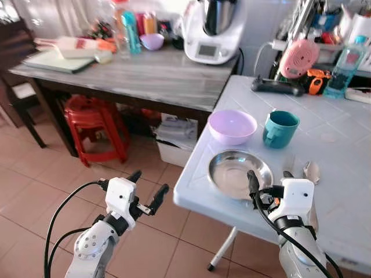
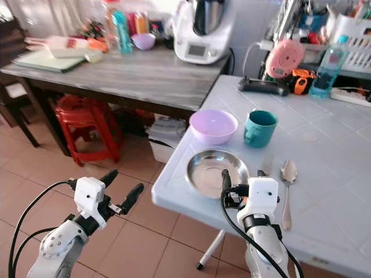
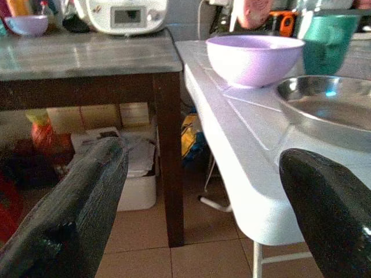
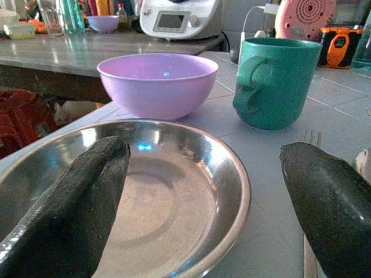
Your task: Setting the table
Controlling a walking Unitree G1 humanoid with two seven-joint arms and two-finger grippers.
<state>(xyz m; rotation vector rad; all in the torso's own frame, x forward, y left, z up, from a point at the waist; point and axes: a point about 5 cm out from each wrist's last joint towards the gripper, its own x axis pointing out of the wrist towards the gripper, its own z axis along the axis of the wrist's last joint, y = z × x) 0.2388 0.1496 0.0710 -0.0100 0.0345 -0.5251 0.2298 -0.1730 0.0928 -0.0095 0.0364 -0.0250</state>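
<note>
Right gripper (image 2: 242, 179), fingers spread and empty, hovers over the steel plate (image 2: 215, 168); a nudge could shove it off the white table (image 2: 324, 174) edge.

Desks: 2, a white desk (image 1: 342, 168) and a grey-topped desk (image 1: 156, 75)
Steel plates: 1, steel plate (image 1: 239, 172) on the white desk
Purple bowls: 2, large purple bowl (image 1: 232, 126) on the white desk, small purple bowl (image 1: 152, 41) on the grey-topped desk
Mugs: 1, teal mug (image 1: 280, 129)
Spoons: 1, spoon (image 2: 287, 182)
Forks: 1, fork (image 4: 311, 139), mostly hidden
Water bottles: 1, clear bottle (image 1: 345, 66) with a blue cap
Kitchen machines: 1, white kitchen machine (image 1: 211, 29)
Red stools: 1, red stool (image 1: 95, 124) under the grey-topped desk
Grippers: 2, left gripper (image 1: 147, 190), right gripper (image 1: 268, 180)
</note>
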